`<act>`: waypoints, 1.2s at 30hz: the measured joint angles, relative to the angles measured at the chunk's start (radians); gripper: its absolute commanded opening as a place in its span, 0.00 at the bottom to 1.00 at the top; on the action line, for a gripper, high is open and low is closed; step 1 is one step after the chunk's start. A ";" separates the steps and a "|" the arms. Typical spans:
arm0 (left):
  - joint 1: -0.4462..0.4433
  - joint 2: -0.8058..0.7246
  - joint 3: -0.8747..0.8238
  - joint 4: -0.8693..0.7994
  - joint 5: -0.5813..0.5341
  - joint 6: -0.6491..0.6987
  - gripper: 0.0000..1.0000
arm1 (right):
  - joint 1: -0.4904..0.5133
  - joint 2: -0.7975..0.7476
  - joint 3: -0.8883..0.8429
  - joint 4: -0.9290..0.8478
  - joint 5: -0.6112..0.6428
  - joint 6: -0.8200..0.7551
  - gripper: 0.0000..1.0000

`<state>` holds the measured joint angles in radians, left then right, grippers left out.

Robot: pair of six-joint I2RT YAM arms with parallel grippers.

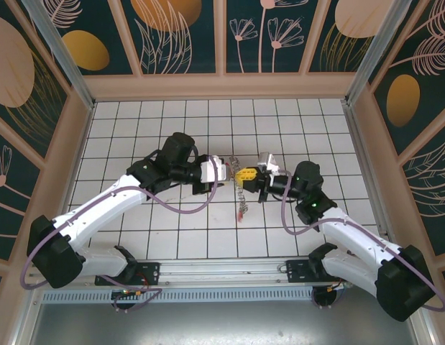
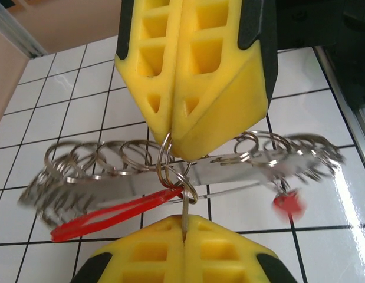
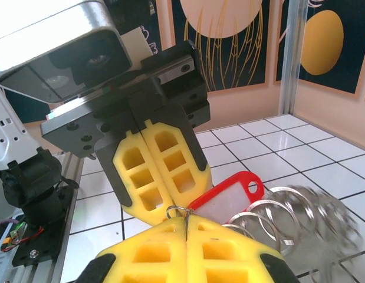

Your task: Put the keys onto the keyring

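Holds the keyring [image 2: 123, 186] at centre frame, left gripper [image 2: 183, 223] and right gripper [image 2: 170, 148] both clenched on its rings, tip to tip, with a blurred red key [image 2: 288, 203] dangling lower right.

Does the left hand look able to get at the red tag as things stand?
Probably not yet. The left hand is shut on the keyring, tip to tip with the right hand. The red tag hangs close beside it, but it must let go first.
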<state>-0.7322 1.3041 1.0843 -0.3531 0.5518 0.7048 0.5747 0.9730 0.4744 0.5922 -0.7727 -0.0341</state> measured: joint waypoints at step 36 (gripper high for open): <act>0.001 -0.013 -0.003 0.049 0.097 -0.045 0.00 | 0.038 -0.010 0.027 -0.089 0.005 -0.119 0.00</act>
<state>-0.7311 1.2915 1.0813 -0.3038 0.6483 0.6598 0.6125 0.9630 0.5014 0.5037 -0.7673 -0.1528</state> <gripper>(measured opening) 0.071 0.047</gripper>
